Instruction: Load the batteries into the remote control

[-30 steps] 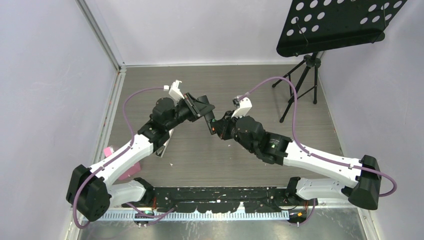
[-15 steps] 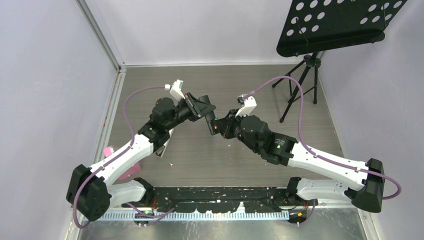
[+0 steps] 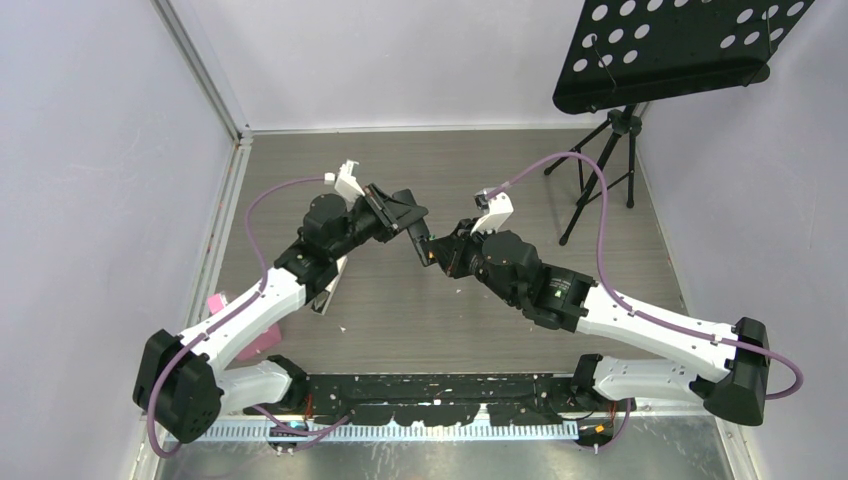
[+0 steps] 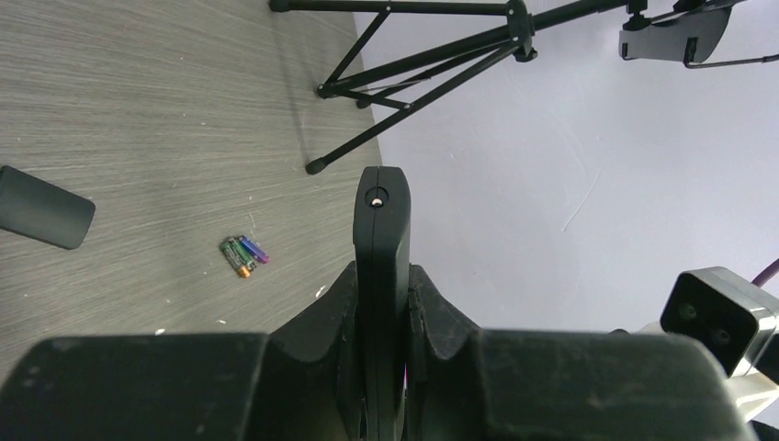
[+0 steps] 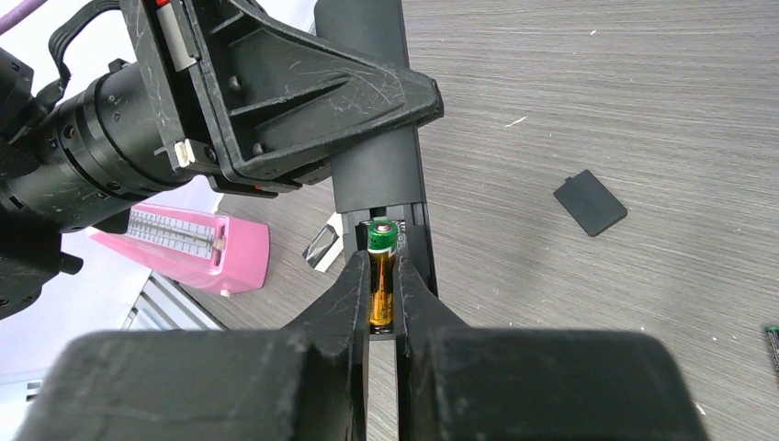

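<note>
My left gripper is shut on the black remote and holds it in the air above the table's middle. In the left wrist view the remote stands edge-on between the fingers. My right gripper is shut on an orange-gold battery with a green end. It holds the battery in the remote's open compartment, just below the left gripper. Spare green, orange and purple batteries lie on the table. Another battery shows at the right edge.
A black battery cover lies on the table, and a black flat piece shows in the left wrist view. A pink metronome sits near the left arm. A music stand's tripod stands at the back right.
My right arm has shifted and its wrist has turned, drawing my right hand back a little from the remote. My left gripper has tilted a little with the remote.
</note>
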Available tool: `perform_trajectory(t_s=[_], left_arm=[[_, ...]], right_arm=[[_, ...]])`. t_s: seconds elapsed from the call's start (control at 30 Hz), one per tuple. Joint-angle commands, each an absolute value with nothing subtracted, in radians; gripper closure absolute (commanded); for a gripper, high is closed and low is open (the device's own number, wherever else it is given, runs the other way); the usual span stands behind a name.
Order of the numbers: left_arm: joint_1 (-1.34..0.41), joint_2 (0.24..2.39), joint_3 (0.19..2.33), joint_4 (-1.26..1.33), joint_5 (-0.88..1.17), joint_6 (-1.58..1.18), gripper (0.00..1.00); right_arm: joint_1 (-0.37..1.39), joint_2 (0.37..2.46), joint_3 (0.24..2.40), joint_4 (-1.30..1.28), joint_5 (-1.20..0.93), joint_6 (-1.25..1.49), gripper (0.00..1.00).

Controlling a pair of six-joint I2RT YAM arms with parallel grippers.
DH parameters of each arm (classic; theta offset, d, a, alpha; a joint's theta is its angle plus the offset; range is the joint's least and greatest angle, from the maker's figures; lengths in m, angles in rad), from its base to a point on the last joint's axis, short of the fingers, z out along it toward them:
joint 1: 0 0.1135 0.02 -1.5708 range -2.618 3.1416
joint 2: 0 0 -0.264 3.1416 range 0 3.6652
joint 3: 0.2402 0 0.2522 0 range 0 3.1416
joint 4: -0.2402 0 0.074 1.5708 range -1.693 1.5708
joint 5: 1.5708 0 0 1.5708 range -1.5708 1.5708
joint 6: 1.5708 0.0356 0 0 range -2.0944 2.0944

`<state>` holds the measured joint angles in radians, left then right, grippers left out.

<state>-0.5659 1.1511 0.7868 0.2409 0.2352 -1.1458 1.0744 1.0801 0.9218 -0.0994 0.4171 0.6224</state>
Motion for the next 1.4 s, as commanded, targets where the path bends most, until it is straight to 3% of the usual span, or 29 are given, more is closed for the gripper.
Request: perform_trajectory(t_s=[0.0, 0.7, 1.37], left_arm=[[-0.556, 1.115, 0.787, 0.267, 0.224, -1.186, 1.0], [-0.535, 1.119, 0.778, 0.297, 0.238, -1.238, 1.0], [-0.494, 1.079, 0.785, 0.431, 0.324, -1.272, 1.0]], right_arm=[[1.078, 1.085, 0.937, -0.07, 0.432, 0.612, 0.98], [1.083, 1.103, 0.924, -0.043, 0.375, 0.609, 0.99], [1.083, 1.176, 0.928, -0.189, 0.086, 0.519, 0.99]])
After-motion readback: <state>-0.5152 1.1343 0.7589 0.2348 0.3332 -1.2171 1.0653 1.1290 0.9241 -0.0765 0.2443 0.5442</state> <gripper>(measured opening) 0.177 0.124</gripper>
